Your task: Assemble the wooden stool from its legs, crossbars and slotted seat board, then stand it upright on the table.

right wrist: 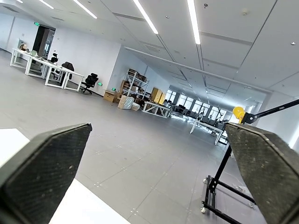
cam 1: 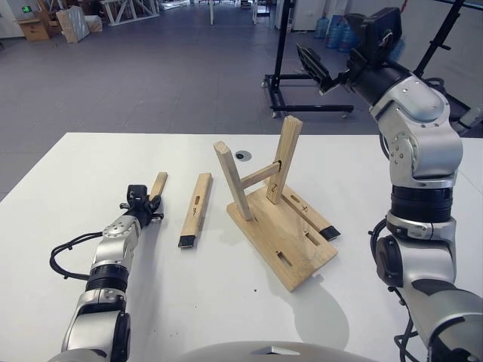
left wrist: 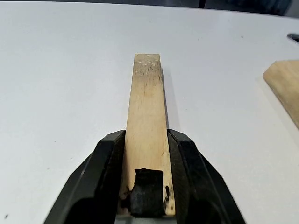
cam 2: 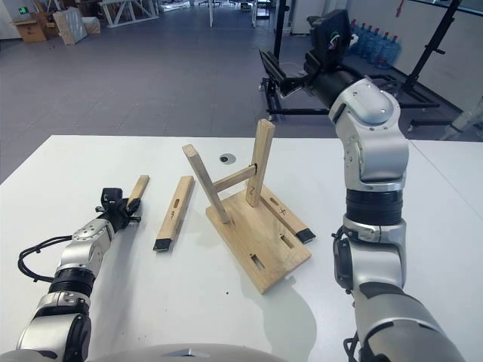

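Left eye view: L end effector is resting low on the white surface, on the robot's left side. It is clenching the near end of a short wooden crossbar, which is pointing away from the robot. In left wrist view both fingers are pressing the crossbar's long edges, w/ the far end sticking out over the surface. Can't tell if the bar is touching the surface or sitting just above it.

Just beside it, toward centre, a loose leg is lying flat, slot up, black-capped end nearer the robot. It is lying apart from both the crossbar and the seat board.

The seat board is lying flat at centre-right, slots facing up. Two legs are standing on it: a near leg tilting left and a far leg tilting right. A fitted crossbar is joining them partway up. A fourth leg is lying along the board's right edge, black cap at the near-right end.

R end effector is hanging high, beyond the surface's far edge, well apart from all the parts. In right wrist view its fingers are spreading wide, released, gripping nothing.

A small dark hole is showing in the surface behind the near leg.
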`<state>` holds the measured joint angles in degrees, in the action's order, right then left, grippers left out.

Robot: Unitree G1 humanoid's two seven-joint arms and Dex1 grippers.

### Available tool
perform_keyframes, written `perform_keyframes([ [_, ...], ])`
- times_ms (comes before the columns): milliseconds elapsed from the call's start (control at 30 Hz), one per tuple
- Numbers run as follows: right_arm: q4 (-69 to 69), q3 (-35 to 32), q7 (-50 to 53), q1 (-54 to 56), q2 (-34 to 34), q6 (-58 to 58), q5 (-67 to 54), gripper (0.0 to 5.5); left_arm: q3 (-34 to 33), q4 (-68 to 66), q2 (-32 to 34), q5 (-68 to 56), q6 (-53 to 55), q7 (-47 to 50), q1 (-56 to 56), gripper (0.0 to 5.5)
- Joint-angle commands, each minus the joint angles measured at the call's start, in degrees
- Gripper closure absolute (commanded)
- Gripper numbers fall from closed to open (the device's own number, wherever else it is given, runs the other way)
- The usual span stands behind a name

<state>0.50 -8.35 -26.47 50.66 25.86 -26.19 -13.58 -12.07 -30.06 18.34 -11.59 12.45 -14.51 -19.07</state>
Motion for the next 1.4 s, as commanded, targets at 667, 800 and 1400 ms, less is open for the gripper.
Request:
perform_keyframes([
  [667,-4.24,-23.75,35.58,6.16,-27.11,-38.05,-63.98,0.27,12.31,45.65,3.74,-7.93,7.71,-11.71,-15.92,4.22],
  [800,-6.24,-21.26,35.79,6.57,-28.05,-33.75,-63.57,0.27,12.77,46.35,2.78,-8.34,8.52,-11.88,-15.49,4.22],
  [1400,-9.81,-15.09,32.6,7.19,-27.47,-24.62,-62.68,0.84,14.27,47.78,1.96,-7.44,9.42,-12.4,-14.21,4.22],
])
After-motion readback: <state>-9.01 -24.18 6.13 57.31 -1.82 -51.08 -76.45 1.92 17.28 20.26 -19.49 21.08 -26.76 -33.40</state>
